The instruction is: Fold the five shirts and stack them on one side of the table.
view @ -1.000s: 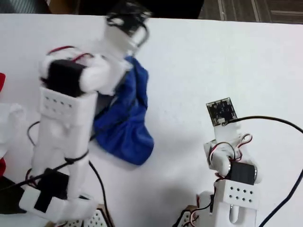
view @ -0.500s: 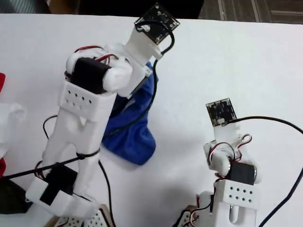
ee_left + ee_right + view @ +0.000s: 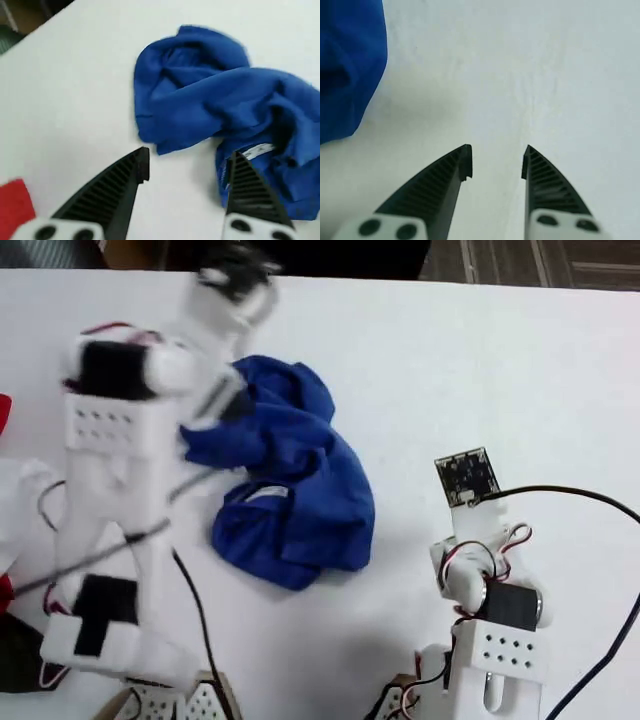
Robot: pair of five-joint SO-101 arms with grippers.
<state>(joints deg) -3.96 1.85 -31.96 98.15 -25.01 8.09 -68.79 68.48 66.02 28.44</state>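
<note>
We judge the job to be at an early stage. The blue shirt (image 3: 290,495) lies in a rumpled heap on the white table (image 3: 520,370), left of centre in the high view. Its folds are bunched and a pale label is turned up, so it is neither spread flat nor folded.

In the left wrist view the left gripper (image 3: 190,157) has its claw spread wide with nothing between the fingers. It is poised just short of the shirt's near edge, and one finger overlaps the cloth in the picture, though we cannot tell whether it touches. In the right wrist view the right gripper (image 3: 495,152) is also spread and empty. It sits over bare table, with the shirt's rounded edge in the upper left of that frame, near but apart.

At the left edge of the high view we see a strip of red cloth (image 3: 3,412) and a bit of white cloth (image 3: 22,495). These may be other shirts, but they are cut off too much for us to say whether they are folded or stacked.

So, as we read it, this shirt still needs to be laid out, smoothed, folded and carried to a pile at one side. The same may hold for the other shirts, though these views give us no count of them.
</note>
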